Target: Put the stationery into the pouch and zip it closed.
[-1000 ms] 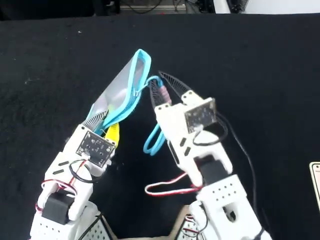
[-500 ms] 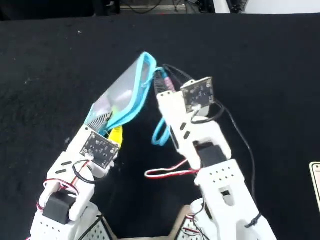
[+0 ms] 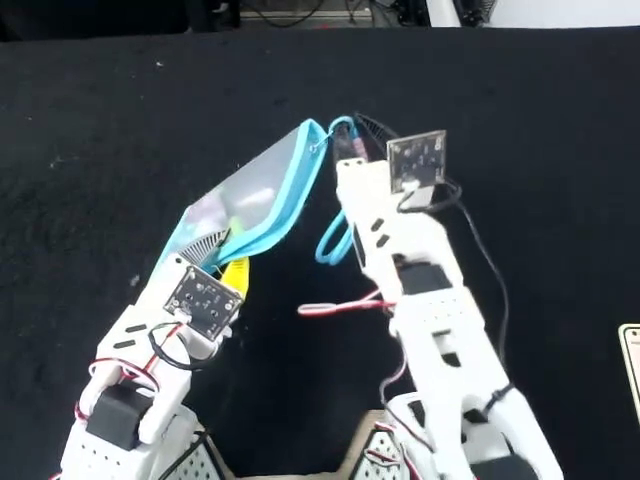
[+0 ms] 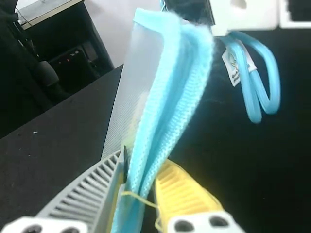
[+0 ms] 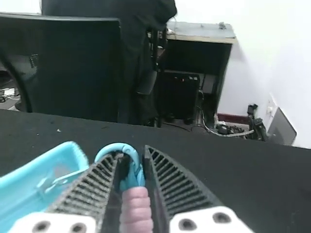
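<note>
Pouch [image 3: 255, 195] hangs stretched over the middle of the table [image 3: 540, 110], near end pinched in the left gripper [image 3: 218, 256]. Right gripper [image 3: 347, 140] is clamped on its blue cord loop [image 3: 335, 240] at the far end. Light, soft, floppy, I'd say: hold the zip edge and pull.

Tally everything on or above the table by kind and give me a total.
Pouch: 1
Blue strap, hanging by the pouch: 1
End effectors: 2 (left end effector, right end effector)
Card: 1
Total: 5, plus the stationery inside the pouch
</note>
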Controlling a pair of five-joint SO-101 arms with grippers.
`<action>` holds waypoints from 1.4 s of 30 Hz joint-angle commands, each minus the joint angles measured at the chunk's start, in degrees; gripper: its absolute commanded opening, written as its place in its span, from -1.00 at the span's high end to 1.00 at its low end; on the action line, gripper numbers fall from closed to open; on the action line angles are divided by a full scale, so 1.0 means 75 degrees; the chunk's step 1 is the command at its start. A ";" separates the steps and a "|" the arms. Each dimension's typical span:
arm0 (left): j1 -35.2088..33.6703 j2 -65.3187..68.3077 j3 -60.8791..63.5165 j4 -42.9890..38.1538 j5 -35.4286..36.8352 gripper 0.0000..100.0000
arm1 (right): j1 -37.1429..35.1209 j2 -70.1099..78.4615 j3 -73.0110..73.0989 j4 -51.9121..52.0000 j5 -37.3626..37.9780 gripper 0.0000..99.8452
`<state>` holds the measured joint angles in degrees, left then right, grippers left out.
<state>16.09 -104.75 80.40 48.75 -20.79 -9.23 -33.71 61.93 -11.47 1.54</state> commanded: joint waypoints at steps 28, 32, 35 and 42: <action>-0.0041 0.0012 -0.0240 0.0047 -0.0012 0.94 | 0.0621 0.1354 -0.1119 -0.0223 -0.0035 0.98; -0.0041 0.0012 -0.0240 0.0047 -0.0012 0.94 | 0.0621 0.1354 -0.1119 -0.0223 -0.0035 0.98; -0.0041 0.0012 -0.0240 0.0035 -0.0012 0.94 | 0.0621 0.1354 -0.1119 -0.0199 -0.0047 0.98; -0.0041 0.0012 -0.0240 0.0035 0.0012 0.94 | 0.0621 0.1354 -0.1119 -0.0188 -0.0023 0.98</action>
<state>16.09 -104.40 80.40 48.66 -20.79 -9.05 -23.60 56.92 -11.74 1.27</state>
